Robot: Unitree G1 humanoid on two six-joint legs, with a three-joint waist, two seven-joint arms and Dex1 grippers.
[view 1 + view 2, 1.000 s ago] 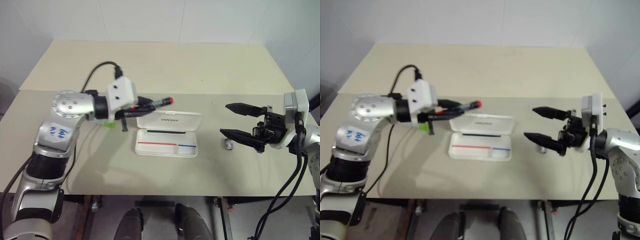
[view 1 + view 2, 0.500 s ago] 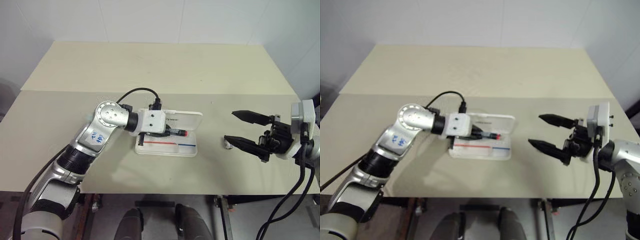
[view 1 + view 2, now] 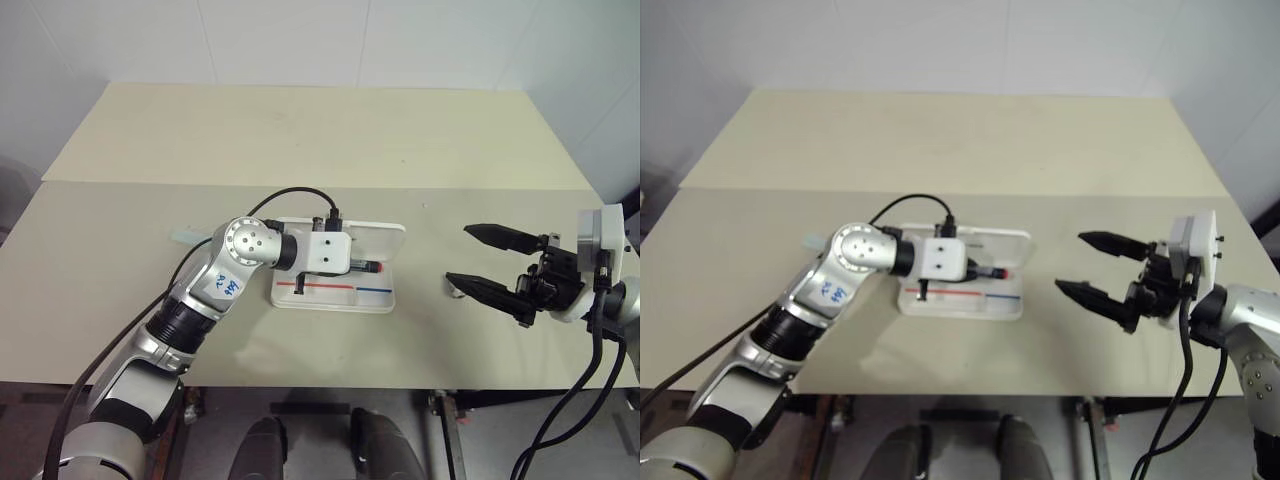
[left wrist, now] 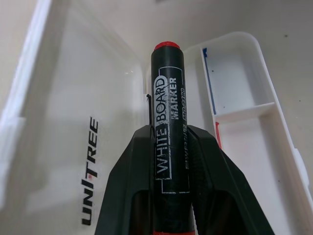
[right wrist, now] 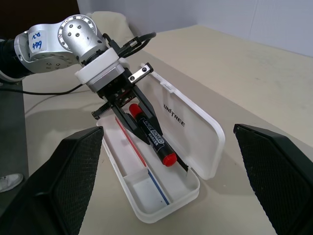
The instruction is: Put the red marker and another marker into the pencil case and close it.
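The red marker (image 5: pixel 152 136) is being gripped by the left fingers (image 4: pixel 142 161), red end pointing past their tips along the open pencil case (image 5: pixel 195 142), lowered closer than before; the right fingers (image 3: pixel 490 262) are being held wide open.

The rear of the red marker (image 4: pixel 168 142) is cut off at the picture's edge. The other marker (image 3: pixel 186 236) is mostly hidden by the left arm, probably just its pale end seen.
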